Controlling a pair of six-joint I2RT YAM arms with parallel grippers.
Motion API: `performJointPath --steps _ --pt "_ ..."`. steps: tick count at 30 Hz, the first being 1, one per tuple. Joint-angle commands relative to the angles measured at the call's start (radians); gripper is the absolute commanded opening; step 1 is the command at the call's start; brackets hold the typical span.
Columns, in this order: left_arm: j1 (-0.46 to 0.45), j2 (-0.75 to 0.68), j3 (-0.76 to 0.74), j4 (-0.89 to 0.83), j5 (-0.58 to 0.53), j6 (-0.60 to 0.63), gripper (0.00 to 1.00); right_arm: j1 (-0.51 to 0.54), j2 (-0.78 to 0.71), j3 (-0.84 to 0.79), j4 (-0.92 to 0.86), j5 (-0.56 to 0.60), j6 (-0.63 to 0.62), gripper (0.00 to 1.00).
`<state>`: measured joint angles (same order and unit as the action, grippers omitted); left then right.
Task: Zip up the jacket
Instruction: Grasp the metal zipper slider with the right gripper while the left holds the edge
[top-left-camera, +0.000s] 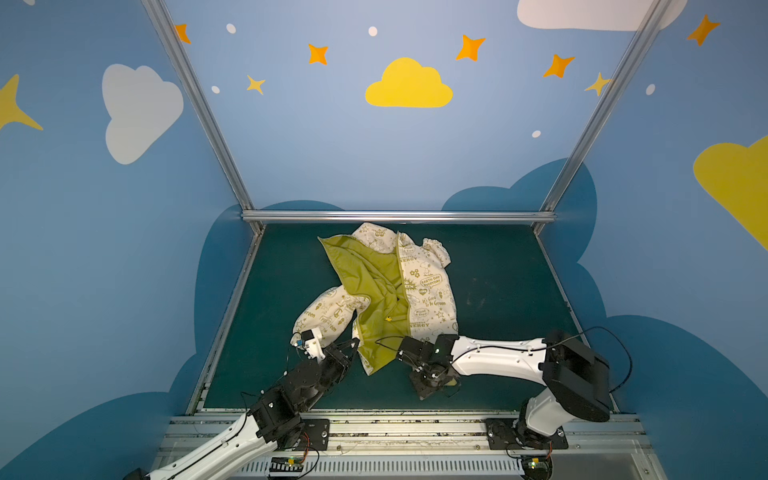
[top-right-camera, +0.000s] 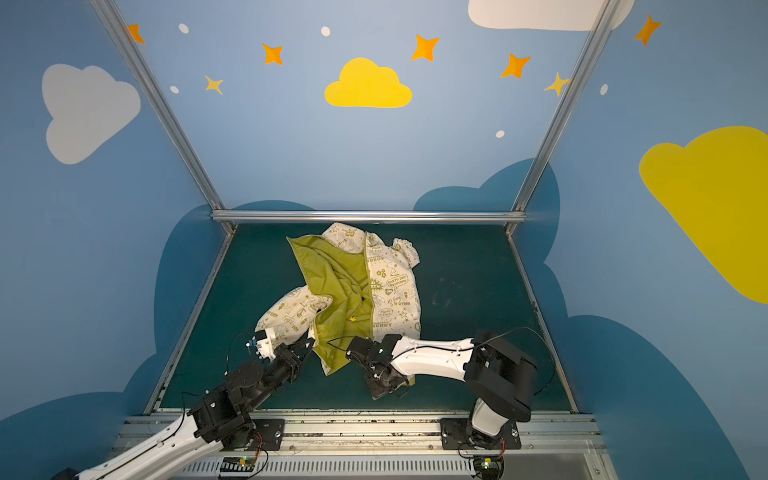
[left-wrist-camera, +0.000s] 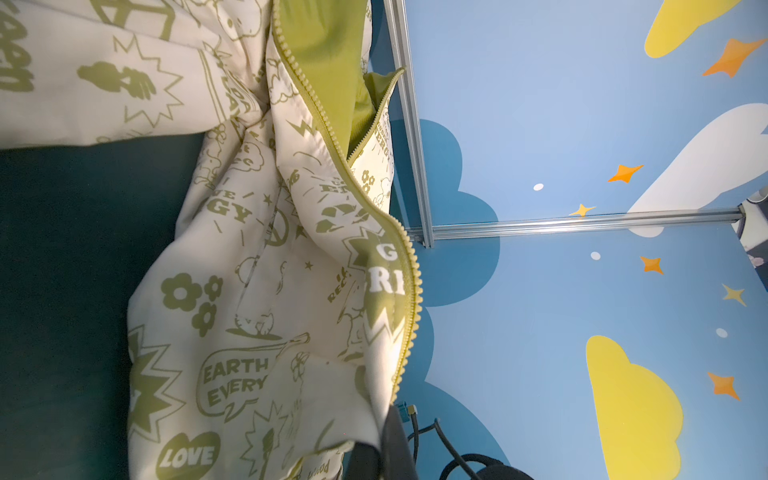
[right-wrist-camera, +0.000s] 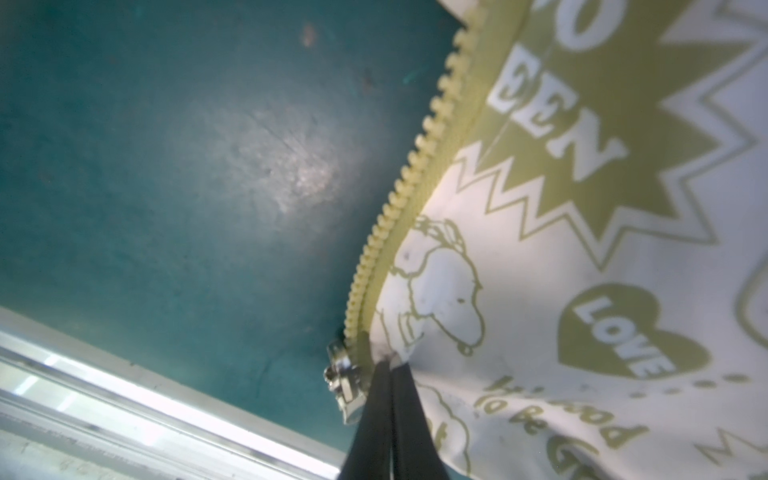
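The dark teal counter (top-left-camera: 498, 291) carries the jacket (top-left-camera: 428, 286), which lies crumpled at its middle in both top views. One front panel is thrown back so the olive lining faces up, and the right arm covers part of the near hem. The left claw (top-left-camera: 354, 343) is closed on the turned-back panel's edge. The left wrist view shows only the dark tips of both fingers (left-wrist-camera: 392, 432); the rest is cut off. The right claw (right-wrist-camera: 390, 365) is pinched together on the printed panel's edge, and its tips are hard to make out in the top views. The zipper teeth (right-wrist-camera: 399, 195) run unjoined and blur toward the frame's edge. The metal slider (right-wrist-camera: 343, 380) sits just beside the fingertips, partly hidden by them.
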<state>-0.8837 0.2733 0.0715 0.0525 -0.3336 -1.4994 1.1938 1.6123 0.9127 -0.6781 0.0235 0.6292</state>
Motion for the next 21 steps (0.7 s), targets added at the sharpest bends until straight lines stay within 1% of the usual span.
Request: performJointPath --steps 1,9,13,15,21 --pt "0.004 0.015 0.009 0.005 -0.005 0.009 0.03 -0.008 -0.083 0.005 -0.013 0.026 -0.002 0.00" --pt "0.004 0.068 0.054 0.031 0.000 0.059 0.03 -0.073 -0.263 -0.037 0.085 -0.006 0.006 0.00" --pt "0.004 0.101 0.079 0.058 0.003 0.098 0.03 -0.084 -0.357 -0.074 0.134 0.058 0.019 0.00" --pt "0.003 0.117 0.091 0.074 0.008 0.122 0.03 -0.090 -0.408 -0.109 0.207 0.056 -0.009 0.00" --pt "0.003 0.168 0.097 0.161 -0.009 0.142 0.03 -0.129 -0.536 -0.202 0.439 0.029 -0.043 0.00"
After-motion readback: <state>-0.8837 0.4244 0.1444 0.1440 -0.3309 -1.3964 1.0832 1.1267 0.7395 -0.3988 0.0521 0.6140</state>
